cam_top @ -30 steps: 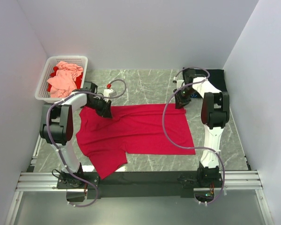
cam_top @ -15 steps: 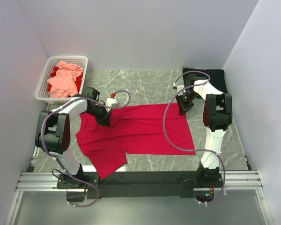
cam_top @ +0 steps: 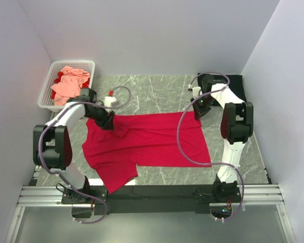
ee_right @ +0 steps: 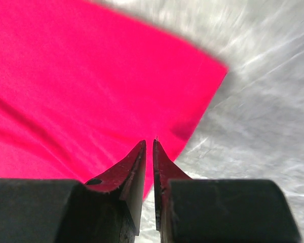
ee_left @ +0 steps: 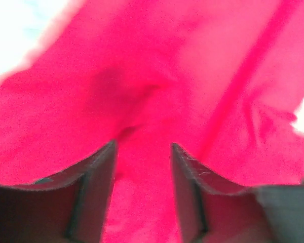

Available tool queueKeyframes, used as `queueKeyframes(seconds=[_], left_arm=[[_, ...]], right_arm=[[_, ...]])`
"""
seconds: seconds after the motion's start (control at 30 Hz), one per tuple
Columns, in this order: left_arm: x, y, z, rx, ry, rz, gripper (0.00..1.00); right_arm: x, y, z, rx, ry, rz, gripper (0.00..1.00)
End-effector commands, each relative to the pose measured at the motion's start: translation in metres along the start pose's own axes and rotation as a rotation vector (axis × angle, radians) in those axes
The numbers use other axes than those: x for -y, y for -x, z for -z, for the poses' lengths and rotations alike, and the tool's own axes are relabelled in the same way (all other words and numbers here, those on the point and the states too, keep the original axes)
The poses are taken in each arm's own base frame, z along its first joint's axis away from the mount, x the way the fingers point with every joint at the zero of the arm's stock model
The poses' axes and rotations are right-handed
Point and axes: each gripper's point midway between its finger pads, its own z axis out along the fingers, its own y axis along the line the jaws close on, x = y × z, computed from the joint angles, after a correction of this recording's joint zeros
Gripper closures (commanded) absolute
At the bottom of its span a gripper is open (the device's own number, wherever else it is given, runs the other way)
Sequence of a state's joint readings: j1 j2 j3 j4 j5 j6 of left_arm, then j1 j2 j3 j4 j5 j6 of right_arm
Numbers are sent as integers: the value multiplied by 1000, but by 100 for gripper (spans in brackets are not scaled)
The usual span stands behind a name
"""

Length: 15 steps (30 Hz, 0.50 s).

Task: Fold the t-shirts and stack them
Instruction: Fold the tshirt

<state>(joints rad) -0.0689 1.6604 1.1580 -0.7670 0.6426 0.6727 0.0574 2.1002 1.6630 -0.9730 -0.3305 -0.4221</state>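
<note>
A crimson-red t-shirt (cam_top: 152,139) lies spread flat on the marble table, one sleeve hanging over the near edge. My left gripper (cam_top: 107,123) sits at its far left shoulder. In the left wrist view the jaws (ee_left: 143,147) stand apart, held above the red cloth (ee_left: 142,76) with nothing between them. My right gripper (cam_top: 198,113) is at the shirt's far right corner. In the right wrist view it (ee_right: 149,143) is nearly closed, empty above the cloth's edge (ee_right: 91,76). A black shirt (cam_top: 236,83) lies at the back right. A salmon-pink shirt (cam_top: 69,83) is in the basket.
The white lattice basket (cam_top: 71,62) stands at the back left against the wall, with some red cloth (cam_top: 84,91) under the pink shirt. White walls close in on three sides. Bare marble (cam_top: 152,93) shows behind the red shirt.
My left gripper has slid left and a little back along the shirt's far edge, rising off the cloth. My right gripper has shifted slightly right at the far right corner.
</note>
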Motion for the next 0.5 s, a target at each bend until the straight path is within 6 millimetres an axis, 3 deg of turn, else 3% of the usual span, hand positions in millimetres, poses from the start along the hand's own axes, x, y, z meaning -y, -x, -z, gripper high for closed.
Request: queueKeyframes(seconds=[0.0, 0.1, 0.23, 0.33, 0.47], left_arm=[[-28, 45, 30, 193, 145, 113, 43], [-57, 32, 24, 164, 274, 225, 49], [-81, 13, 14, 117, 374, 337, 61], [-90, 1, 9, 81, 424, 391, 65], [-99, -17, -5, 2, 439, 462, 68]], right_arm=[[-11, 44, 26, 137, -73, 12, 83], [-20, 47, 4, 95, -86, 6, 86], [-22, 47, -19, 29, -129, 8, 90], [-22, 40, -37, -33, -152, 10, 91], [-11, 30, -47, -104, -210, -2, 92]])
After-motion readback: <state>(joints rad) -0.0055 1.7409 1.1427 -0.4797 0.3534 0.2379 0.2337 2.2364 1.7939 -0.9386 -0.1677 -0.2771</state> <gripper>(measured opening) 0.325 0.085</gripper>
